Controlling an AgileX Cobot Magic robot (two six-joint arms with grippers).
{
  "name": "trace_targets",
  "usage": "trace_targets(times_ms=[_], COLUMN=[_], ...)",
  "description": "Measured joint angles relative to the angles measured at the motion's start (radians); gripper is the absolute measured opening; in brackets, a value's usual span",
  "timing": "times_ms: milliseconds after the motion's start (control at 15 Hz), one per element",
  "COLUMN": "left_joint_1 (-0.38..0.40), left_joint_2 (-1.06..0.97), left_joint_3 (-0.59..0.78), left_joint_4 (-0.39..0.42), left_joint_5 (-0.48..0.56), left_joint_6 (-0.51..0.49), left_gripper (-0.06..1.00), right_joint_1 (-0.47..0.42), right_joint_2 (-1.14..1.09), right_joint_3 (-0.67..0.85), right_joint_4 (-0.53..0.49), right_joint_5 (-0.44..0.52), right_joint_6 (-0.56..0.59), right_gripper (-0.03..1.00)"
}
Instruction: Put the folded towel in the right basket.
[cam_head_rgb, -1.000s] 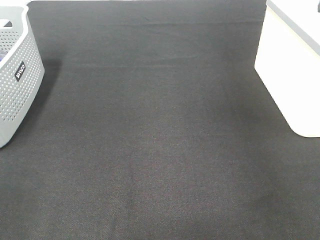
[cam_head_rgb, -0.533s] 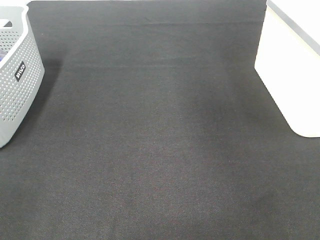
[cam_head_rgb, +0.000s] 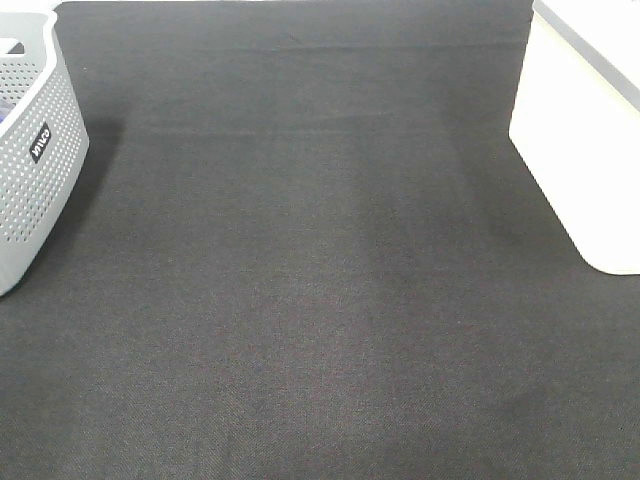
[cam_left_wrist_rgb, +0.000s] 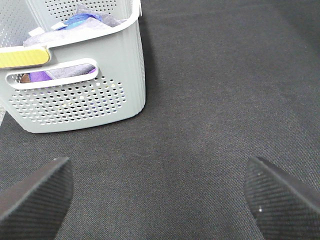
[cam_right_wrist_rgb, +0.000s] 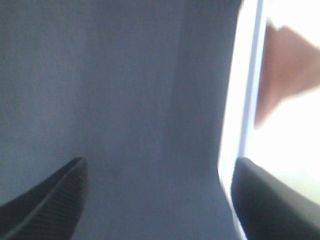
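Nothing is changing overhead; left gripper (cam_left_wrist_rgb: 157, 192) and right gripper (cam_right_wrist_rgb: 155, 200) are hanging apart, empty, towel unseen.

Left gripper (cam_left_wrist_rgb: 160, 192) fingers spread, empty; right gripper (cam_right_wrist_rgb: 157, 200) likewise.

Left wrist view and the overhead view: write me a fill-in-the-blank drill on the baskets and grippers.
1. The perforated grey plastic basket holds purple and ____ cloth.
2. The left gripper has its jaws ____.
3. In the overhead view the smooth white basket stands at the ____ edge.

Missing words: blue; open; right
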Motion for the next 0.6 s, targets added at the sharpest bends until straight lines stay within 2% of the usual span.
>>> trace_targets(times_ms=[67,200,267,600], left_joint_1=[0.000,0.000,0.000,0.000], left_joint_2=[0.000,0.000,0.000,0.000], left_joint_3=[0.000,0.000,0.000,0.000], left_joint_4=[0.000,0.000,0.000,0.000], left_joint_5=[0.000,0.000,0.000,0.000], left_joint_6=[0.000,0.000,0.000,0.000], left_gripper=[0.88,0.88,0.88,0.88], right_joint_1=[0.000,0.000,0.000,0.000], right_joint_2=[-0.092,-0.180,-0.269,-0.630], right_joint_3=[0.144,0.304,0.453,0.951], right_joint_4=[-0.029,-0.049,-0.055,-0.057], right_joint_5=[-0.001,-0.001,-0.002,-0.024], right_joint_6=[0.000,0.000,0.000,0.006], right_gripper=[0.74,0.74,0.74,0.74])
